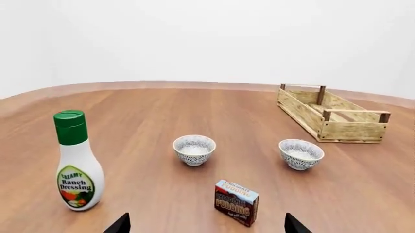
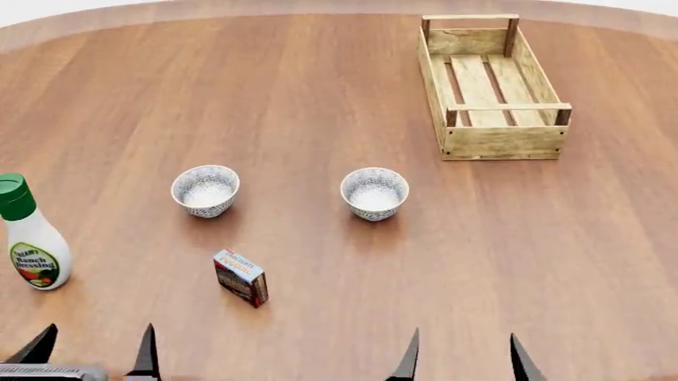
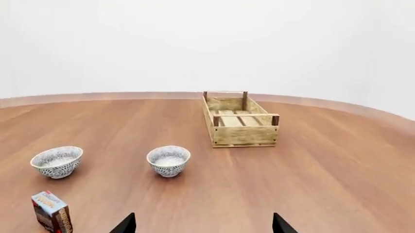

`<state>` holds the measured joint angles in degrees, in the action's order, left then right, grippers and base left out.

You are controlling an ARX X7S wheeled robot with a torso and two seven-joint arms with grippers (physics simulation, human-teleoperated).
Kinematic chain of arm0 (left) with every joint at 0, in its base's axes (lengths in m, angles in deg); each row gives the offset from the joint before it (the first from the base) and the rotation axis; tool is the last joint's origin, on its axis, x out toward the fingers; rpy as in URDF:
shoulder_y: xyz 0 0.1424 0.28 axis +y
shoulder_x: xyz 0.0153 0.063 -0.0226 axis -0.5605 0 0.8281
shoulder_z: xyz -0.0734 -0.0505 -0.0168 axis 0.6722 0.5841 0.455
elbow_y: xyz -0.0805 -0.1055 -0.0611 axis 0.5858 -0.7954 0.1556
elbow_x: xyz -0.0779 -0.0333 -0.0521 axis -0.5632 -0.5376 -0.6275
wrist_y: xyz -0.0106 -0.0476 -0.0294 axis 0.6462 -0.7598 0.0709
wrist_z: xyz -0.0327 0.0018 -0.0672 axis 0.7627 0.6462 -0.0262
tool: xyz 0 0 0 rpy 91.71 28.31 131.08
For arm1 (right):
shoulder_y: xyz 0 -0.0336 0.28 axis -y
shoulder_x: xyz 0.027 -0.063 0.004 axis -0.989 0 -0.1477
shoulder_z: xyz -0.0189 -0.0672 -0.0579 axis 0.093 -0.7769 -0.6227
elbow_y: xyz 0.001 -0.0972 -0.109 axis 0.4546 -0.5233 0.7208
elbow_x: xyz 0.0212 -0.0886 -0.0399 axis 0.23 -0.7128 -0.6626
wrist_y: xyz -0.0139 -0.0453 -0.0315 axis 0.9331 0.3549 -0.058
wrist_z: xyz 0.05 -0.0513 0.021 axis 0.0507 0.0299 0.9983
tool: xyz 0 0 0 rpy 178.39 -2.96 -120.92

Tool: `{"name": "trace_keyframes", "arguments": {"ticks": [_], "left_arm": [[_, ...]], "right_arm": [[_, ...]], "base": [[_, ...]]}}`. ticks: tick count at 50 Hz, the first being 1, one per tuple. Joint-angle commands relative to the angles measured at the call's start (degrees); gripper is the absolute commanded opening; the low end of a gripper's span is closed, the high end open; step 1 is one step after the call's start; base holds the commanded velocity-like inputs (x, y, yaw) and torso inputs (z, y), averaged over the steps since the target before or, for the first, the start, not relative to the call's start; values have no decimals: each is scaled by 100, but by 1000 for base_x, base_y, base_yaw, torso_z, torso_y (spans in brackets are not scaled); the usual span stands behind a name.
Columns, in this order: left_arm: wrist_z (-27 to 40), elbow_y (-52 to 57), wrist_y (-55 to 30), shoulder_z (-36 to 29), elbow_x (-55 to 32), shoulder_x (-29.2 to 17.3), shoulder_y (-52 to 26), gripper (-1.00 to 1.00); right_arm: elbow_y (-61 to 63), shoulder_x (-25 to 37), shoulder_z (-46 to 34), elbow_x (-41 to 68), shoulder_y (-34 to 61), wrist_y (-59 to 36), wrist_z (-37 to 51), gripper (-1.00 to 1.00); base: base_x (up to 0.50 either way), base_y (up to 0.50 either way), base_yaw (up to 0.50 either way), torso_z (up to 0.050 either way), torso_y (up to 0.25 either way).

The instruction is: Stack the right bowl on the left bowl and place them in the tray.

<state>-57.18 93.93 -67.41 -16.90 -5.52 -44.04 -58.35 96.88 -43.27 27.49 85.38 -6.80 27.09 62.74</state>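
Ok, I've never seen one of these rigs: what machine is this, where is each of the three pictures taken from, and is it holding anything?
These are simulator renders of a two-armed wheeled robot. One picture looks down from its head; the other two come from a camera near each arm's jaws. The dark prongs at the bottom edges are the left gripper and right gripper, both open and empty. On the wooden table sit the left bowl, the right bowl, a slatted wooden tray, a ranch dressing bottle and a chocolate pudding box. Nothing is stacked yet.
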Motion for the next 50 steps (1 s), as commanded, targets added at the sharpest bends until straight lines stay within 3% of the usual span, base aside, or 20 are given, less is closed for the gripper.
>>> {"name": "trace_keyframes", "arguments": {"ticks": [1, 8, 18, 29, 50], "left_arm": [[290, 1478, -1756, 189, -490, -273, -564, 100], [536, 2104, -2942, 383, -840, -369, -1299, 100], [709, 2456, -3742, 492, -1099, -420, -2081, 100], [770, 2591, -3842, 499, -1175, -443, -2231, 100], [785, 2553, -3691, 504, -1229, -490, -2129, 100]], "right_arm": [[1548, 244, 214, 385, 491, -1696, 167, 100], [2256, 386, 223, 432, 1062, -2631, 301, 100], [2699, 442, 291, 537, 2034, -3610, 468, 100], [2811, 470, 342, 667, 2192, -3722, 432, 100], [2834, 581, 171, 748, 2188, -3736, 394, 100]], "base": [[0, 0, 0, 0, 0], [0, 0, 0, 0, 0], [0, 0, 0, 0, 0], [31, 0, 0, 0, 0], [498, 0, 0, 0, 0]]}}
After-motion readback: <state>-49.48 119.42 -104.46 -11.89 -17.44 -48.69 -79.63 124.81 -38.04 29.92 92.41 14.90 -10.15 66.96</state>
